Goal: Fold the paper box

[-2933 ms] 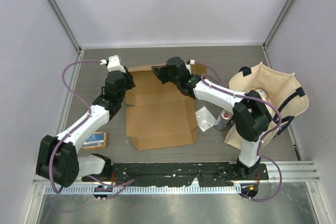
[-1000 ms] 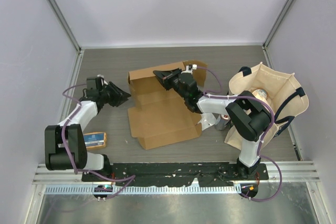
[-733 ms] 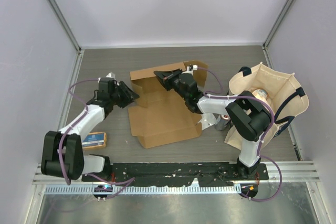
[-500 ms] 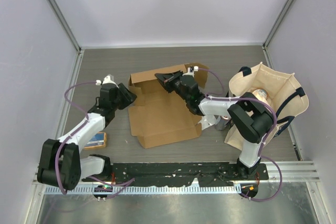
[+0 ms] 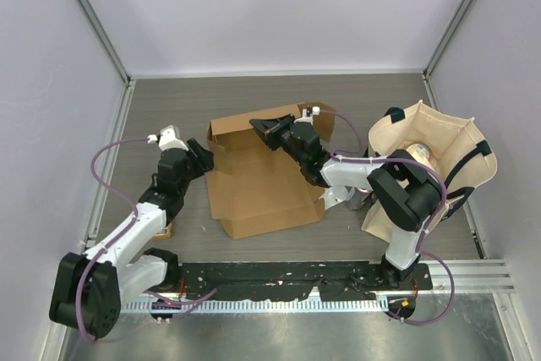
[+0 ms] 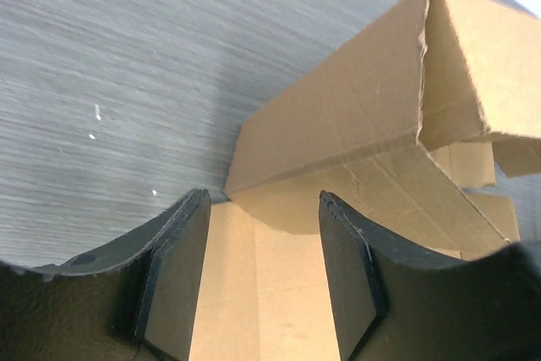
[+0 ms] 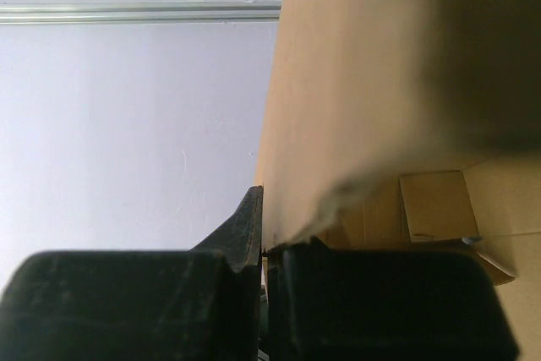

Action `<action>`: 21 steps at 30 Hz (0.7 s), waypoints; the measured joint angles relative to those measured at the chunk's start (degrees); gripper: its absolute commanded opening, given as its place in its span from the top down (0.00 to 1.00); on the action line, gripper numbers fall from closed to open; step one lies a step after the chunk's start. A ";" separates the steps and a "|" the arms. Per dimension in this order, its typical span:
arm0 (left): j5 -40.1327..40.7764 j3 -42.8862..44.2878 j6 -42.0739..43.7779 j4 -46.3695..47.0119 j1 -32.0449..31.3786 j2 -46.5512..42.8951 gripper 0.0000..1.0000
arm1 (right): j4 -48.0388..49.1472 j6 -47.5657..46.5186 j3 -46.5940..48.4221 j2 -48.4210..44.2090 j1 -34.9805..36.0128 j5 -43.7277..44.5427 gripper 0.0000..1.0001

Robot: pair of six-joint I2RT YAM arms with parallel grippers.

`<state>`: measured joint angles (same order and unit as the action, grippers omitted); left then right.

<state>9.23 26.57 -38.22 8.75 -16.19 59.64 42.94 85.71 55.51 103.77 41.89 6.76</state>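
— Around the box?
— Tote at right; can between.
— Looks?
— Mid-desk, brown, flat save far wall raised, pinched by closed right end effector. Left end effector spread open at left edge.

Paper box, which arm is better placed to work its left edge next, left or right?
Left, probably. The left gripper is open and sits right at the paper box's left edge. The right gripper is shut on the raised rear panel, apparently holding it up.
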 measured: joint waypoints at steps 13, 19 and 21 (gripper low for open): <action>3.61 0.79 9.88 10.82 -2.75 11.30 0.48 | -1.53 0.20 2.05 0.52 0.04 -0.20 0.98; 9.27 2.19 12.35 13.70 -5.90 12.70 0.60 | -1.66 1.46 3.13 1.49 -0.02 0.20 0.98; 11.52 2.51 12.94 14.78 -6.75 12.79 0.55 | -1.81 1.70 3.13 1.51 -0.02 0.24 0.98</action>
<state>20.75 29.08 -25.28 23.53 -22.94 72.42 41.12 87.42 58.63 105.27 41.87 7.01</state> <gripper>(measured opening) 0.410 0.050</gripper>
